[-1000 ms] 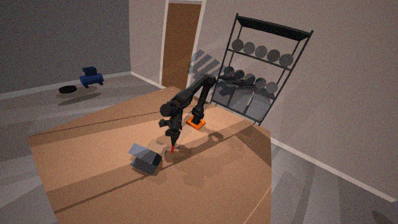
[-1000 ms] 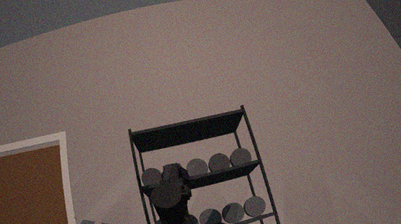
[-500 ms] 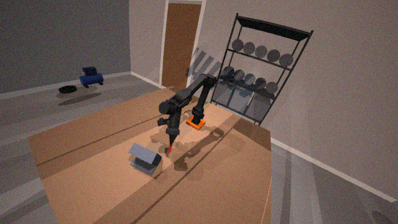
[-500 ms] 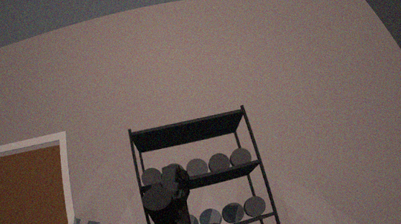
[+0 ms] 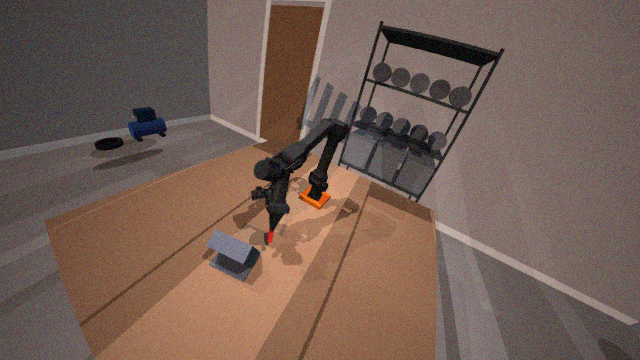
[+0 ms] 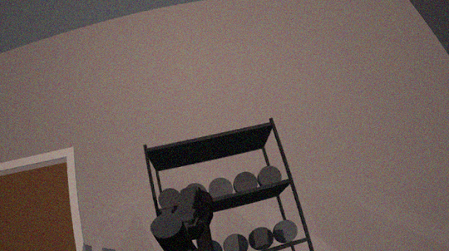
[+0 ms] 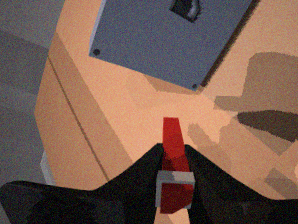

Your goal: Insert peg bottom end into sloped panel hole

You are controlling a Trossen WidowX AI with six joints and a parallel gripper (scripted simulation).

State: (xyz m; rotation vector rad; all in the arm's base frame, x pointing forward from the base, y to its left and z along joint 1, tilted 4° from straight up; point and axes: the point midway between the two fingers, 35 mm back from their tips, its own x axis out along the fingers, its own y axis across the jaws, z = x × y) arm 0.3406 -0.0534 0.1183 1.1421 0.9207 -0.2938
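Note:
My gripper (image 5: 271, 231) (image 7: 172, 151) is shut on the red peg (image 5: 270, 237) (image 7: 173, 135). The peg has flat sides and a grey band, and its free end points toward the panel side in the wrist view. The blue-grey sloped panel (image 5: 232, 245) (image 7: 165, 55) stands beside the gripper, to its left in the top view. Its dark hole (image 7: 187, 8) shows at the top edge of the wrist view, partly cut off. The peg is outside the hole and apart from the panel. The exterior view shows only part of the arm, without the fingertips.
The arm's orange base (image 5: 315, 198) stands behind the gripper on the wooden table (image 5: 380, 300). Shadows of the arm fall across the table right of the panel. A rack with round weights (image 5: 420, 83) and a door (image 5: 291, 70) are in the background.

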